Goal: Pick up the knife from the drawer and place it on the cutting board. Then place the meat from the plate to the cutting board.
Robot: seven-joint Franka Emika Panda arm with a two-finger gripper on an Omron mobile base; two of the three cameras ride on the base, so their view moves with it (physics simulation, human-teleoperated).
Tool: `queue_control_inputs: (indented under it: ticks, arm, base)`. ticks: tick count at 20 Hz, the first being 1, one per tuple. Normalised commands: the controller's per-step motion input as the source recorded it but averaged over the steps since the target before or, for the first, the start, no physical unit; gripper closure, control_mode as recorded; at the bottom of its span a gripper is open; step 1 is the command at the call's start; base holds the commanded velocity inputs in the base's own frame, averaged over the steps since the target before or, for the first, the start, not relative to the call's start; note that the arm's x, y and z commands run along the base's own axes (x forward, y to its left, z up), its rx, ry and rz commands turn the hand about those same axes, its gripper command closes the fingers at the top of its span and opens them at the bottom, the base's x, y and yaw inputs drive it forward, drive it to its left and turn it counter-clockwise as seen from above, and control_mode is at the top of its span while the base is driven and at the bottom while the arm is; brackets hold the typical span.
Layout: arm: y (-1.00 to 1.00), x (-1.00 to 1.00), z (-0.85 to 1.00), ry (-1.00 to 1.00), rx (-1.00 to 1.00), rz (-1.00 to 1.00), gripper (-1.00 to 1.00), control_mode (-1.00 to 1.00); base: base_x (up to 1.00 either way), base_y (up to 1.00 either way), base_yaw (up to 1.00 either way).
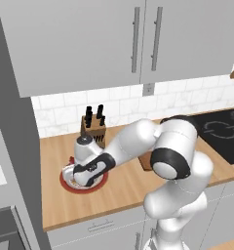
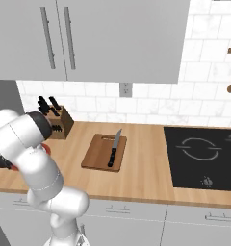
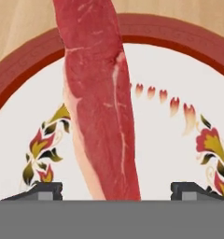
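Jaws spread wide around the meat (image 3: pixel 102 107), frame centre, on the plate (image 3: pixel 179 42). I risk pinching only its end; it could slip.

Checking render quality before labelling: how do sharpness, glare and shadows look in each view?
Hand view: meat and plate fill it at close range, slightly soft, no glare, claw tips crisp. Left base view: evenly lit, soft shadow under the arm. Right base view: knife on the cutting board sharp, no glare.
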Motion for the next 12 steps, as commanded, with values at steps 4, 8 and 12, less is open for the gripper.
queue_control_inputs:
  ticks: [4, 8, 12]
  arm:
    - [0.0, 0.0, 0.0, 0.0, 0.0, 0.0, 1.0, -1.0]
    - [-0.1, -0.01, 0.1, 0.0, -0.05, 0.0, 1.0, -1.0]
    - [-0.49, -0.19, 0.51, -0.02, -0.04, 0.0, 1.0, -1.0]
  base:
    - [0.0, 0.0, 0.0]
    - [0.0, 0.0, 0.0]
    - [0.0, 0.0, 0.0]
